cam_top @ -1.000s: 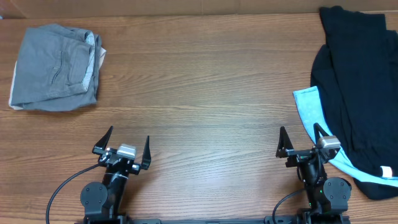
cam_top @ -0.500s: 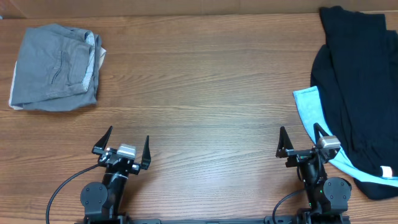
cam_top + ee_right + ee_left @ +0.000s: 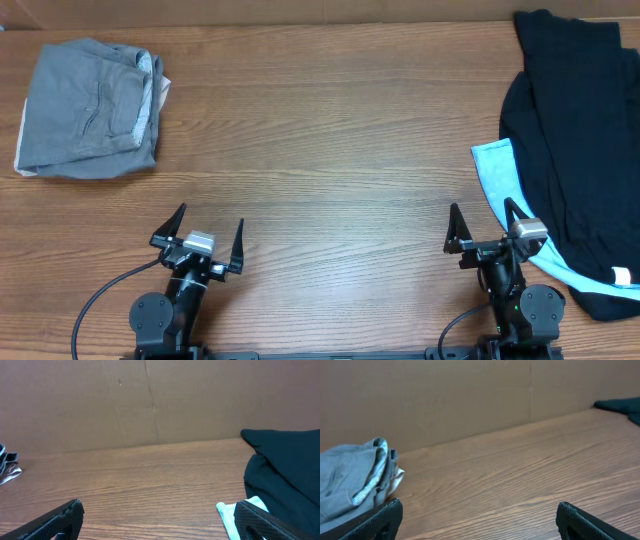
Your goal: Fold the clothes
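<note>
Overhead: the left claw [image 3: 210, 226] and right claw [image 3: 482, 216] are seen at the bottom edge of the wooden counter [image 3: 330, 130], each with its jaws spread wide and nothing held. A folded grey garment [image 3: 90, 108] is seen at the upper left. At the right edge a black garment [image 3: 580, 150] is draped over a light-blue tee [image 3: 497, 178], whose edge shows just beside the right claw. A small white label [image 3: 622, 276] is visible at the lower right.

Left wrist: the grey garment is seen at the lower left, past the left claw's parted fingers [image 3: 380, 519]. A dark corner of cloth is visible at the upper right, before a cardboard wall [image 3: 445, 400].

Right wrist: the black garment fills the right side, with the light-blue tee beside one of the parted fingers [image 3: 270, 521] at the lower right.
</note>
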Robot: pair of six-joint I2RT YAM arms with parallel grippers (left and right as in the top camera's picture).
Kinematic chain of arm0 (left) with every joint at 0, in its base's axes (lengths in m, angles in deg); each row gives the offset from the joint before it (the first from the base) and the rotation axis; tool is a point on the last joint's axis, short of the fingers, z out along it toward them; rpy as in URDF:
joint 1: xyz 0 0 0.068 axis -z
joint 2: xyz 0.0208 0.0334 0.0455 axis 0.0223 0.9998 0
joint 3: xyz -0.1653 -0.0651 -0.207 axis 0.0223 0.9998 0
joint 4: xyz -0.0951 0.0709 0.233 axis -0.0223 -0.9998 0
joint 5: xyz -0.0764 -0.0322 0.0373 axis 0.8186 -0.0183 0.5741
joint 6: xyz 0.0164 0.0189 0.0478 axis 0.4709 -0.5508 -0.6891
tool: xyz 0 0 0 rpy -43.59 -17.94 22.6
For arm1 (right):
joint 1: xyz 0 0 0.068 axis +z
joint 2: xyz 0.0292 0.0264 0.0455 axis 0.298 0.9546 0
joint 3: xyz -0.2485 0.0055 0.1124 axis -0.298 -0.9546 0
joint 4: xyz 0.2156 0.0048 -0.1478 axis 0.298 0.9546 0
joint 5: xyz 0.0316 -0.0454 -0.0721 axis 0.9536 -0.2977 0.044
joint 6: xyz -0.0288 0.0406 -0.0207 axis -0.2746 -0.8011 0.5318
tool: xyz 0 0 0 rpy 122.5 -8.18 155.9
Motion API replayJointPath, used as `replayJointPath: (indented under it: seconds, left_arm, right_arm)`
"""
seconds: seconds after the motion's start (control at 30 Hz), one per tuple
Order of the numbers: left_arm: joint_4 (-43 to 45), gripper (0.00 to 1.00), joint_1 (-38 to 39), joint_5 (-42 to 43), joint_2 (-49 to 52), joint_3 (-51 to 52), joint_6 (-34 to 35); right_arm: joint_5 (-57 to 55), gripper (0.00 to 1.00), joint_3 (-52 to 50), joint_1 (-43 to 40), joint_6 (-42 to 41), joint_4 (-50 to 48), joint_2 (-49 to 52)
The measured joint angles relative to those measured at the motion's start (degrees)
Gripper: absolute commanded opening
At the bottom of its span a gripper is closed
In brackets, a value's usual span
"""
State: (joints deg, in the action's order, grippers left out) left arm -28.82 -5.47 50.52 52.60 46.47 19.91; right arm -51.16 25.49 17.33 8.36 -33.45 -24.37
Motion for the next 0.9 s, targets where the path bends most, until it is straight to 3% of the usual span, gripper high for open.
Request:
replayJointPath:
  seconds: [0.23, 0.57, 0.9]
  left_arm:
    - [0.00, 1.00, 0.00, 0.00, 0.00, -0.07, 4.87]
    - [-0.63, 1.00, 0.00, 0.02, 0.66, -3.39, 5.99]
    - [-0.83, 1.00, 0.00, 0.66, 18.49, -14.40, 6.19]
  right_arm:
    - [0.57, 1.00, 0.04, -0.02, -0.02, 0.87, 0.00]
    - [0.59, 1.00, 4.46, -0.02, -0.02, 4.90, 0.00]
    - [0.59, 1.00, 11.34, -0.02, 0.00, 8.92, 1.25]
